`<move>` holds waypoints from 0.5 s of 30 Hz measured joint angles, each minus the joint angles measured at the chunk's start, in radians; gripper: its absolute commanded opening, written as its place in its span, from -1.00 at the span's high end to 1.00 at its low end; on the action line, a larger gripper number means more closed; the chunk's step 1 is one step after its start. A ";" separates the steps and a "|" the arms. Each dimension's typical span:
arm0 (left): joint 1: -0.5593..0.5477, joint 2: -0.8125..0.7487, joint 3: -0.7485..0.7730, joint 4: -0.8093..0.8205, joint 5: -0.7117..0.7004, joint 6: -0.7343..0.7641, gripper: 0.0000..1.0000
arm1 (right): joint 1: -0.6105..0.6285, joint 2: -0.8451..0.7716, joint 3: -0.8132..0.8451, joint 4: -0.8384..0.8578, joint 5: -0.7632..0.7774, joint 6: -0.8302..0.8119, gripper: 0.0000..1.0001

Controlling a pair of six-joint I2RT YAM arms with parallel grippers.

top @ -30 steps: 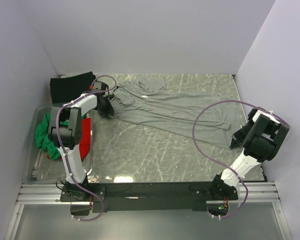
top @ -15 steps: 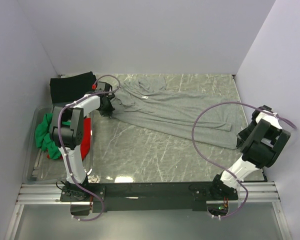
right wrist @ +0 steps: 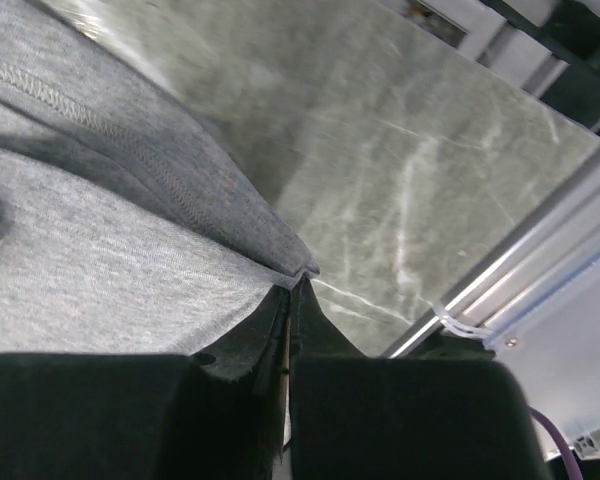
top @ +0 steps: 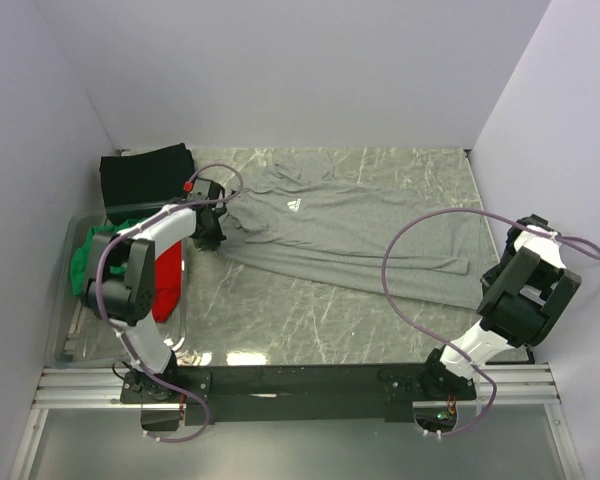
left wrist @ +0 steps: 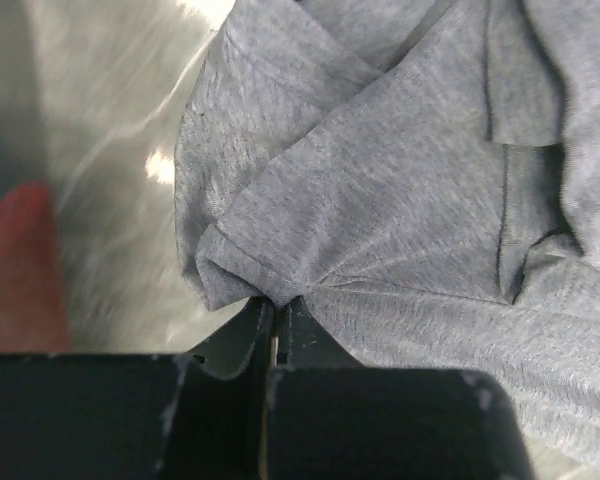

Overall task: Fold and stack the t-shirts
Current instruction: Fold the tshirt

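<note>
Across the table (top: 310, 310), left claw (left wrist: 277, 310) and right claw (right wrist: 292, 290) each clamp the grey shirt (top: 360, 225), apparently spreading it; laying it flat seems next.

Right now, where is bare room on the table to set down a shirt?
Widest bare patch: the near strip of table between the grey t-shirt and the arm bases. A thin strip lies along the back wall. The left is crowded: black t-shirt in the far corner, green t-shirt and red t-shirt beside the left arm.
</note>
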 measured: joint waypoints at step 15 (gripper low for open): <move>-0.004 -0.246 -0.174 -0.090 -0.013 -0.004 0.99 | -0.006 -0.128 -0.026 -0.097 0.063 0.025 1.00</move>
